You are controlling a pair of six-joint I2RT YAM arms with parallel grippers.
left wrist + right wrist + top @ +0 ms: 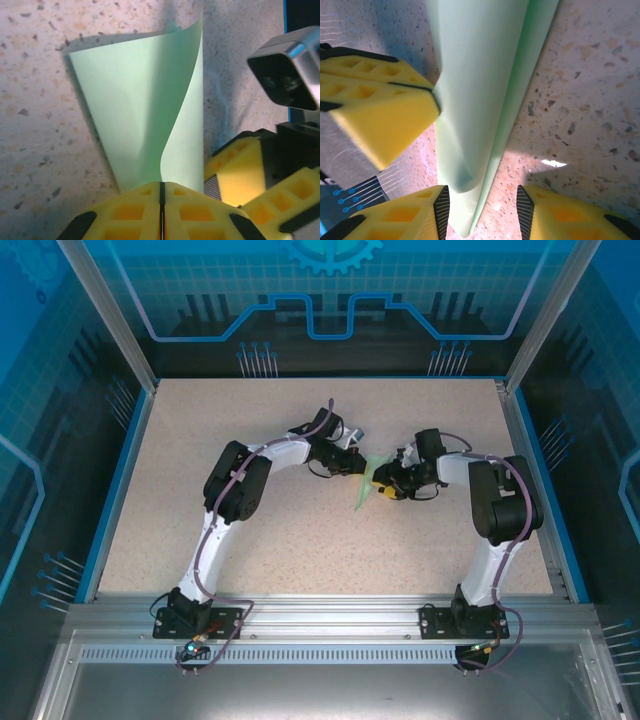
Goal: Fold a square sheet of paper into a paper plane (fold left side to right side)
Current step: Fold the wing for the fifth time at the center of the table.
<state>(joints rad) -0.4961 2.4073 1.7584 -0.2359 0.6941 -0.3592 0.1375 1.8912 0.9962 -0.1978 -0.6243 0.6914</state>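
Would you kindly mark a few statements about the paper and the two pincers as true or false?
1. The left pincer is shut on the green paper. True.
2. The paper lies flat on the table. False: one flap curls upward.
3. The right pincer is clamped tight on the paper. False: its fingers stand apart, with the paper between them.
4. The two pincers meet near the table's middle. True.

Mint-green paper [135, 110], speckled beige table [35, 125]
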